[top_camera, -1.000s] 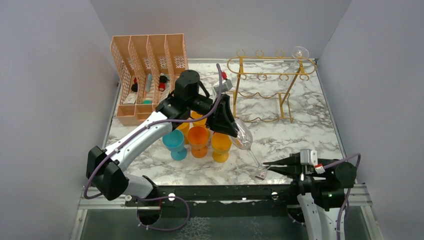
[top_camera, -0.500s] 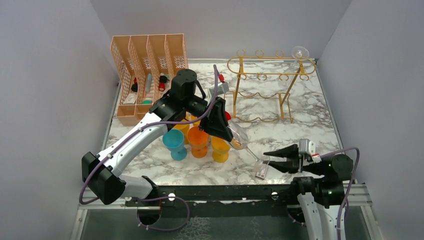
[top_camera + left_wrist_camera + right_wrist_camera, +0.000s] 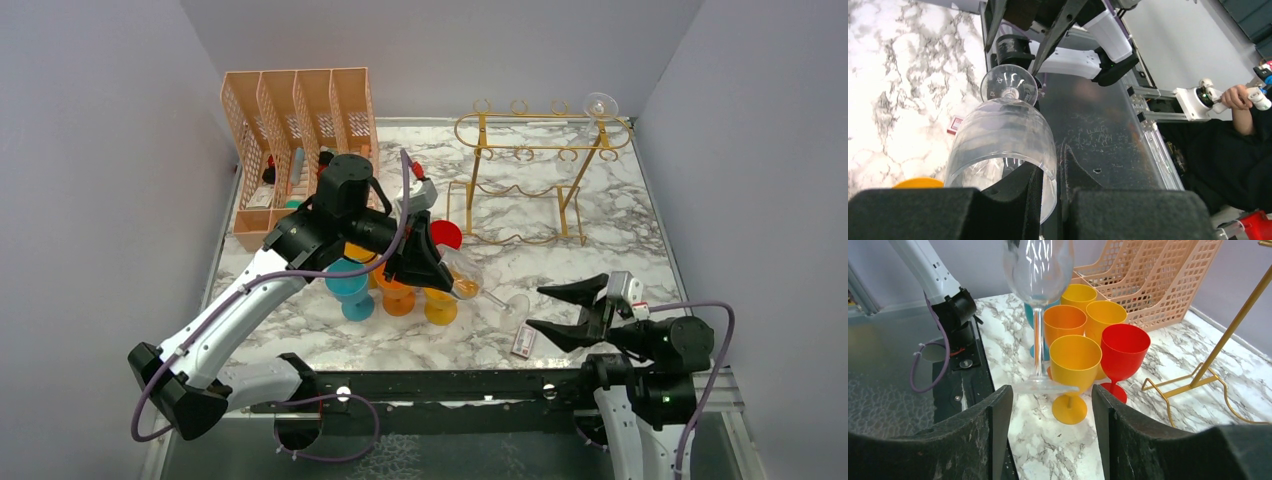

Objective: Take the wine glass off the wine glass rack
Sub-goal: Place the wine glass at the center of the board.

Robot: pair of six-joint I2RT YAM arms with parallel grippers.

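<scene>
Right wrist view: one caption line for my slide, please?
Clear wine glass in front of the open right claw, with coloured goblets behind it.

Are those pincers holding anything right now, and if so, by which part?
The left pincer holds a clear wine glass, pinching the wall of the bowl at its rim. The right pincer is open and holds nothing.

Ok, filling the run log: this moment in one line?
left gripper: shut on wine glass, off rack | right gripper: open near its foot
</scene>
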